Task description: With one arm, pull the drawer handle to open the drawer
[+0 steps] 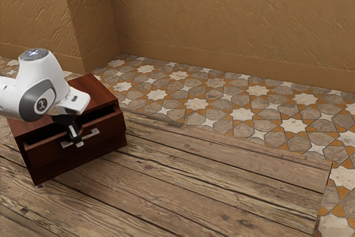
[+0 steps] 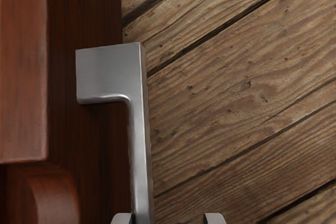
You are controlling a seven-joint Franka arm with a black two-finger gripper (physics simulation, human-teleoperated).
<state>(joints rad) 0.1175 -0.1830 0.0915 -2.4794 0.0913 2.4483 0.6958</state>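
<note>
In the exterior view, at the left of the frame, the white Franka arm (image 1: 33, 90) hangs its black two-finger gripper (image 1: 75, 132) over the front of a dark reddish wooden drawer cabinet (image 1: 100, 90) standing on the weathered plank table (image 1: 194, 181). The drawer front (image 1: 105, 131) sits slightly forward, with a dark gap under the cabinet top. The fingers straddle the silver metal bar handle (image 1: 89, 135). In the wrist view, the handle (image 2: 139, 129) runs between two grey fingertips (image 2: 122, 219), which stand apart; one is close against the bar and the other is clear of it.
</note>
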